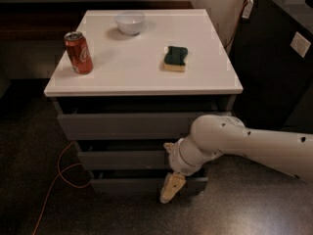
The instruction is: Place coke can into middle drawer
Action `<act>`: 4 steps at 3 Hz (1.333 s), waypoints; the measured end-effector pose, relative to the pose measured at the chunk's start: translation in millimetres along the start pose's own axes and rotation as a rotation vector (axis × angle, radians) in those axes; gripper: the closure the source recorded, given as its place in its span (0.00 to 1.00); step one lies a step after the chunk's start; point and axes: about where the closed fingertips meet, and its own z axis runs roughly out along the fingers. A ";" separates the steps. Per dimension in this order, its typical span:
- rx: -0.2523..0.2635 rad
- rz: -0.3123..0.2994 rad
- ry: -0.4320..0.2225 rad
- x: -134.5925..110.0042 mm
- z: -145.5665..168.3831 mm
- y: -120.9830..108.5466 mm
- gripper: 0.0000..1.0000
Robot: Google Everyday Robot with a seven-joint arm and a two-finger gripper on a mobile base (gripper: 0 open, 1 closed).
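Note:
The red coke can (78, 52) stands upright near the left edge of the white cabinet top (142, 77). Three dark grey drawers sit below the top; the middle drawer (122, 159) shows its flat front and looks closed or nearly so. My gripper (170, 186) hangs low in front of the cabinet, pointing down. It is right of centre, at the height of the middle and bottom drawer fronts, with its wrist against the middle drawer's right part. It is far below and to the right of the can. The white arm (254, 143) comes in from the right.
A white bowl (130, 22) stands at the back of the top and a green-and-yellow sponge (175, 58) lies right of centre. A tall black cabinet (279, 58) stands to the right. An orange cable (61, 175) trails on the dark floor at the lower left.

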 end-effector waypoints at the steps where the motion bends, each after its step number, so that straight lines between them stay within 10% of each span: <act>1: 0.005 -0.013 0.039 4.5 18.9 -8.1 0.00; 4: 0.004 -0.022 0.133 39.1 84.3 -51.2 0.00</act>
